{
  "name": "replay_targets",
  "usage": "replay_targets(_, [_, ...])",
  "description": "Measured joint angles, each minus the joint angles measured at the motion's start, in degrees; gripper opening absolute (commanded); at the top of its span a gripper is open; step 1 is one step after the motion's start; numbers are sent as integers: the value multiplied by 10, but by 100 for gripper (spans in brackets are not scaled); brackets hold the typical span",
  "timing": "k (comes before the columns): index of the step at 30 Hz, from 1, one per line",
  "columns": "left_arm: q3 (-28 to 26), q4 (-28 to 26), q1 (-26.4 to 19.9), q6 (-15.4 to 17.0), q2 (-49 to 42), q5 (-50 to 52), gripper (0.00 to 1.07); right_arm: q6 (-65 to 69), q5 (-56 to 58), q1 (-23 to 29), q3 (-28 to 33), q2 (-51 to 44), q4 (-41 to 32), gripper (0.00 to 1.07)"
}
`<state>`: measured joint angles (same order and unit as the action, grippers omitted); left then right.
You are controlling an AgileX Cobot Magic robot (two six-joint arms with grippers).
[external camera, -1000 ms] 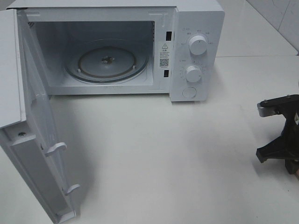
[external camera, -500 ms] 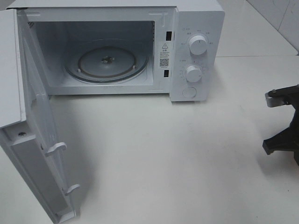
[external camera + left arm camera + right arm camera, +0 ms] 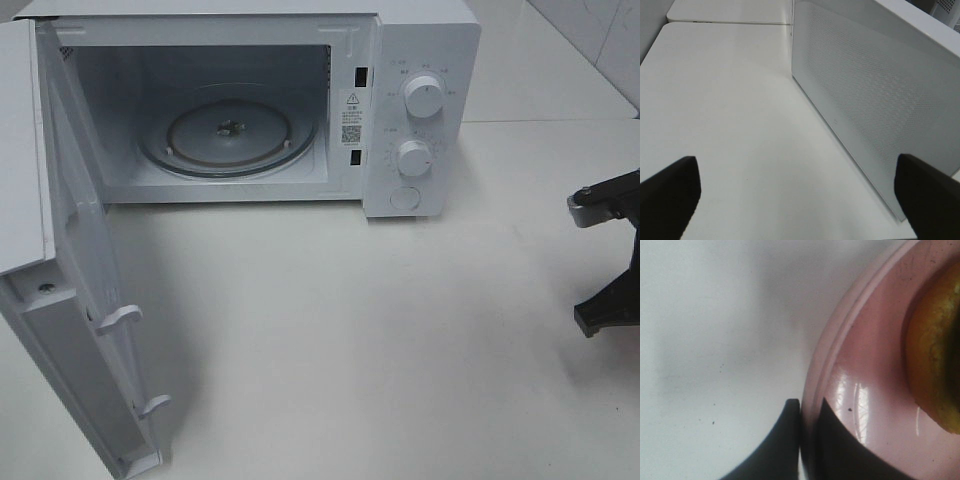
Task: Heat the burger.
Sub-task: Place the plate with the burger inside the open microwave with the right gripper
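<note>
Exterior high view: the white table carries a white microwave at its far side, and most of the surface in front of it is bare. That leaves what looks like a free path from the right edge to the oven mouth. The door is swung fully out toward the left, so the cavity is exposed and nothing blocks the opening. Inside, the glass turntable lies flat with nothing on it, so the loading step is not yet done.

Only a dark piece of the right arm shows at the right edge of this view. The food sits beyond that edge, out of this camera's sight.

The right wrist view shows a pink plate resting on the table, with the burger lying on it, only its golden bun side visible. The right gripper is closed tight on the plate's raised rim, one finger inside and one outside. Pinching the rim likely lets the arm carry the plate and food together without squeezing the bun.

The left gripper hangs with its fingers spread wide and holds nothing. It is just beside the door's perforated face, perhaps placed to deal with the door.
</note>
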<state>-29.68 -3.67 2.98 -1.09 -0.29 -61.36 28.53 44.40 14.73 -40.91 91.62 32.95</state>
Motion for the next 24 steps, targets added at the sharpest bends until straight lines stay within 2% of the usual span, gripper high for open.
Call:
replay_targets(12, [0,0,0,0,0,0,98,20,66,72,0,0,33,0])
replay_targets(24, [0,0,0,0,0,0,98,29,84,133,0,0,34,0])
